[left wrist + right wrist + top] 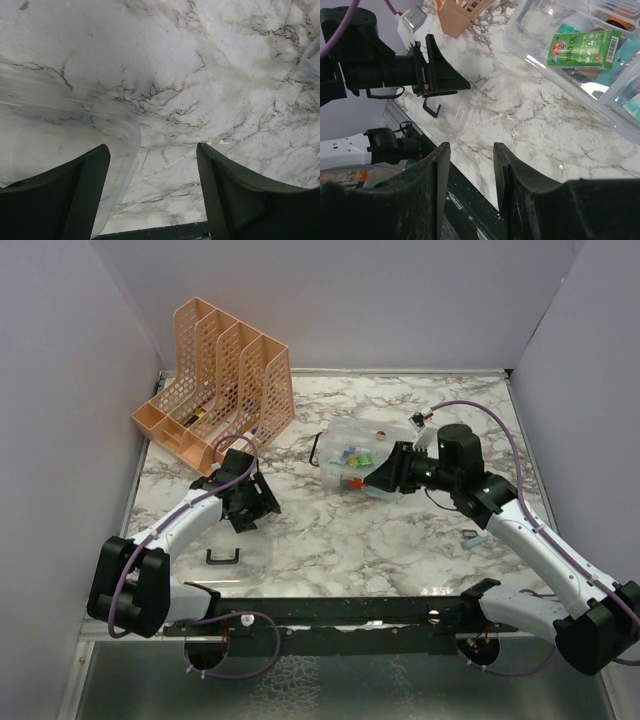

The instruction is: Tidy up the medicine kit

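Clear flat plastic lid [60, 130] just under wide left gripper [151, 147], lower left; narrower, empty right gripper [471, 146] beside small clear plastic box [335, 440].

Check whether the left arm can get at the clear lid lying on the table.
Likely yes. The left gripper hangs close above the lid, jaws open, with one finger over the lid's corner. Only bare marble table shows around it, and nothing blocks the way.

We're getting bright, even overhead light with soft shadows. We're seeing faint glare streaks on the clear lid [70, 120] left of the left claw [151, 150], whose fingers [60, 200] are blurring slightly.
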Available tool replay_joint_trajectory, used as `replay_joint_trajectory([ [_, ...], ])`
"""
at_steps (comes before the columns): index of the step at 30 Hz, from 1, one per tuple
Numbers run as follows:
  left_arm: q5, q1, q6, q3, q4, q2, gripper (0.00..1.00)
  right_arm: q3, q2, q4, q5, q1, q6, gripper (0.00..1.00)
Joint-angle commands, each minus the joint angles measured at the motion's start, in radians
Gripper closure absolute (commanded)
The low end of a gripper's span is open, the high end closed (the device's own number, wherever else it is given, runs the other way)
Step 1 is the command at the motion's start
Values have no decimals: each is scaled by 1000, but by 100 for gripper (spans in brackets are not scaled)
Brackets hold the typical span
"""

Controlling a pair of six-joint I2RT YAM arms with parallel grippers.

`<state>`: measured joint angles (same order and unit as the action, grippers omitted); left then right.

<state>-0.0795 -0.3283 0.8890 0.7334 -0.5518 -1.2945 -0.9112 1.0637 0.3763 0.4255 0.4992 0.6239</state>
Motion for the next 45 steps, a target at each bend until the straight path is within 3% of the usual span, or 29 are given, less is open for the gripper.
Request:
replay_joint_trajectory([
  [1, -74, -4, 6, -33, 47, -35, 28, -4, -5, -60, 29, 10, 6, 59],
  [20, -192, -117, -114, 86, 138, -126, 32, -9, 25, -48, -36, 72, -20, 59],
  [25, -19, -116, -133, 147, 30, -41, 28, -26, 26, -17, -101, 111, -34, 59],
  [30, 181, -87, -71, 137, -126, 3, 14, -54, 55, -4, -151, 162, -44, 59],
  [39, 298, -16, 63, 53, -248, 76, 3, -98, 148, 6, -247, 274, -68, 57],
  [45, 358, 104, -52, 75, -255, 81, 1, -161, 269, 19, -340, 388, -94, 55],
])
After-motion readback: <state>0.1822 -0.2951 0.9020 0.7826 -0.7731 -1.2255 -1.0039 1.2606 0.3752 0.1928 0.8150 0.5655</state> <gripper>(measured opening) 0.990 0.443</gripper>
